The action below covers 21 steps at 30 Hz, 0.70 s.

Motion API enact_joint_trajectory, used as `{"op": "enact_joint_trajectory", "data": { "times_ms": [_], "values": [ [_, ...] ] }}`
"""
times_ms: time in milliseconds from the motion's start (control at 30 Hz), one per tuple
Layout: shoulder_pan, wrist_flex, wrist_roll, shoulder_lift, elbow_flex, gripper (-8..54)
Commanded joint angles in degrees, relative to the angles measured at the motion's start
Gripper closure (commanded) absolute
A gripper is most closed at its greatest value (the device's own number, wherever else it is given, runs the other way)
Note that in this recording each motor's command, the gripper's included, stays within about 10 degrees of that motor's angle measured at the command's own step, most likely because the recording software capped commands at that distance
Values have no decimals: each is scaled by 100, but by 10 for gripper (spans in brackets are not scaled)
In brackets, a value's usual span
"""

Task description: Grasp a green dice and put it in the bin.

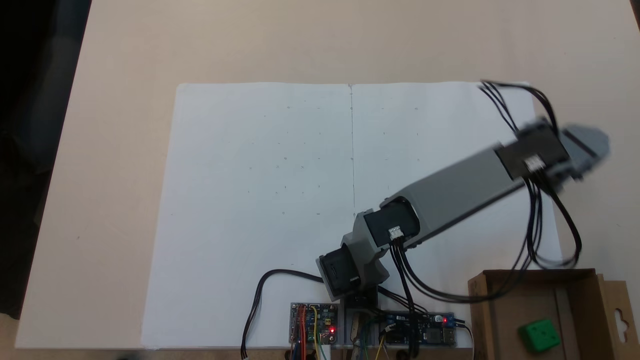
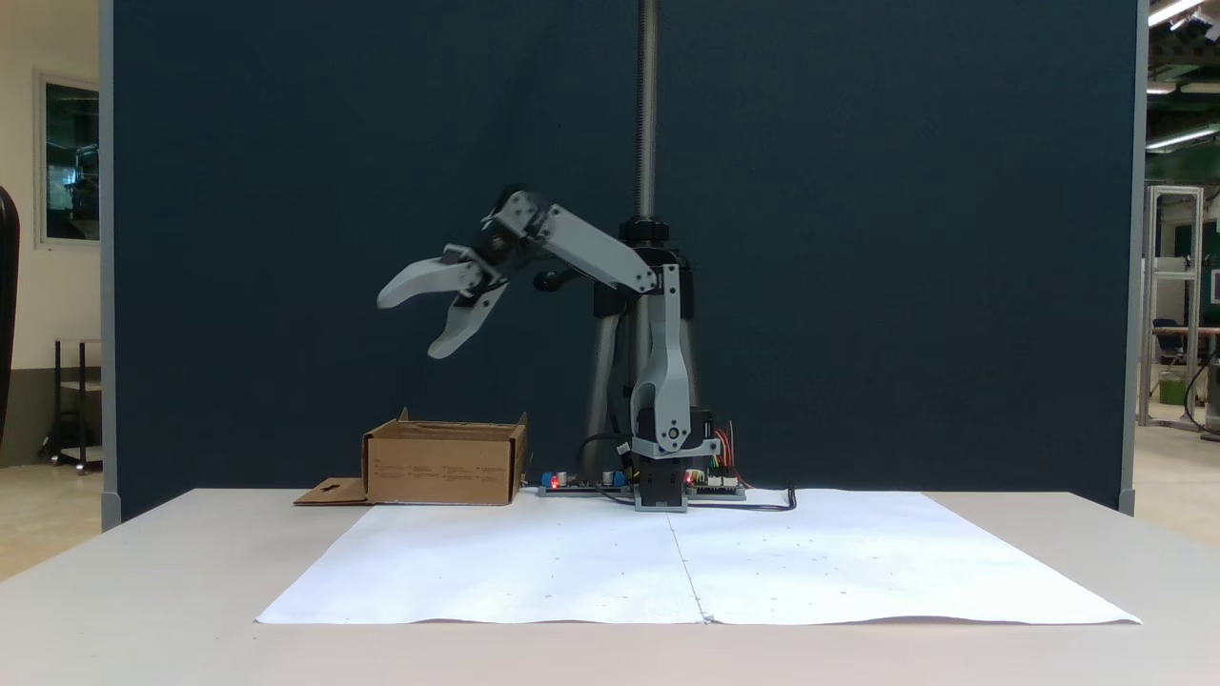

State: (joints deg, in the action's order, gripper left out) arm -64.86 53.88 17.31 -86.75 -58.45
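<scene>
The green dice lies inside the bin (cardboard), while the gripper hangs spread and empty above.

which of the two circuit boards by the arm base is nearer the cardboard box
The blue board, just beside the box in the top-down fixed view. The green board sits on the base's far side.

Two fixed cameras, one bench

One looks straight down on the paper, arm base at the bottom edge; the other faces that base level from across the paper, farther back. Both show the bin.
</scene>
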Motion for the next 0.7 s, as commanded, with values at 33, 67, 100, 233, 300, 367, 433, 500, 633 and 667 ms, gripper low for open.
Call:
{"op": "enact_joint_trajectory", "data": {
  "times_ms": [33, 67, 100, 233, 300, 367, 433, 500, 633, 667],
  "values": [
    [853, -378, -721, -422, 114, 15],
    [1116, -378, -765, -475, 79, 15],
    [1336, -378, -870, -519, 70, 15],
    [2145, -404, -1090, -606, 44, 14],
    [2558, -422, -1116, -598, 44, 14],
    [2936, -448, -1125, -563, 18, 14],
    [3287, -448, -1134, -536, -18, 12],
    [3665, -466, -1143, -545, -18, 12],
    [4315, -527, -1266, -475, -35, 11],
    [4465, -562, -1327, -448, -70, 12]
  ]
}}
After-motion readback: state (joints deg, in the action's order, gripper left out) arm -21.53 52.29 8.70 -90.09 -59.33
